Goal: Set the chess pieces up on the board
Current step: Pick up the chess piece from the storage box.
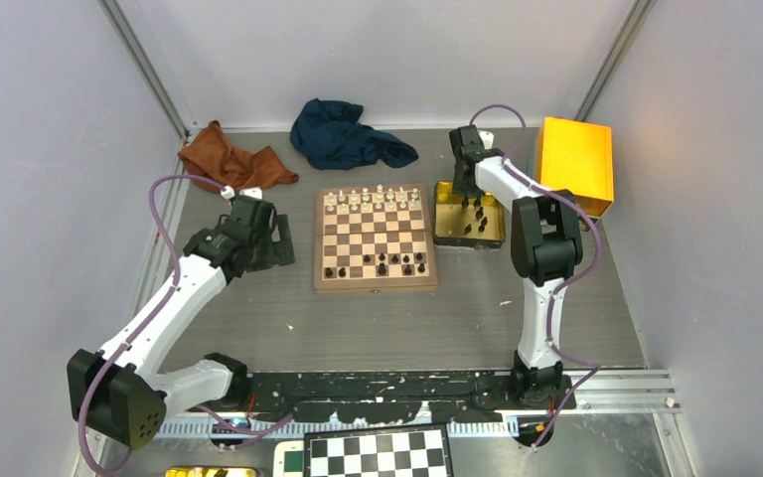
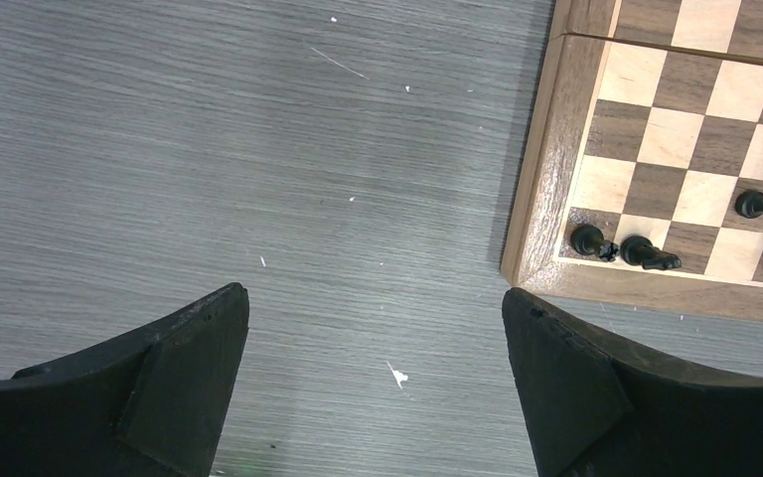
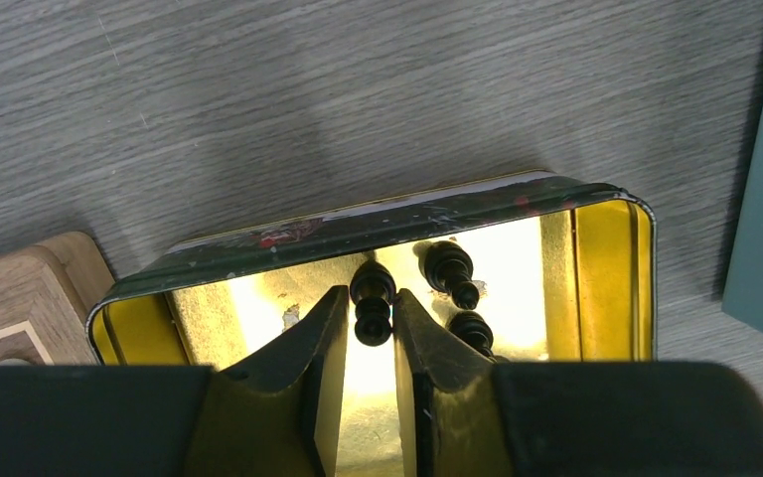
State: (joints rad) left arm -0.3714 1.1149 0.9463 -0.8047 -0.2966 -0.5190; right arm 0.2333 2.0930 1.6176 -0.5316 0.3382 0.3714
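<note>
Setting up black: part placed, more waiting in the tin

Starting at the left, the left gripper (image 2: 375, 298) hovers over the grey wood-grain tabletop (image 2: 209, 149) just off the board's left rim. Its jaws stand wide apart and hold nothing.

The square wooden chessboard with light and dark brown squares (image 1: 375, 286) lies at the centre. Small cream-white chess pieces (image 1: 373, 197) line its two far rows, which look about full. On the near side only some of the tiny black chess pieces (image 1: 382, 266) stand, scattered over the two near rows with plain gaps between them, so black's ranks are roughly half filled at best.

Touching the board's right edge is the shallow gold tin tray (image 3: 358, 224), where several more black pieces stand. The right gripper (image 3: 371, 298) reaches down into it, fingers drawn in narrow against either side of one upright black piece (image 3: 373, 281). That piece appears to rest on the tray floor, not lifted. Two others (image 3: 450, 268) stand just to its right. Judging by this, many trips from tray to board remain.
</note>
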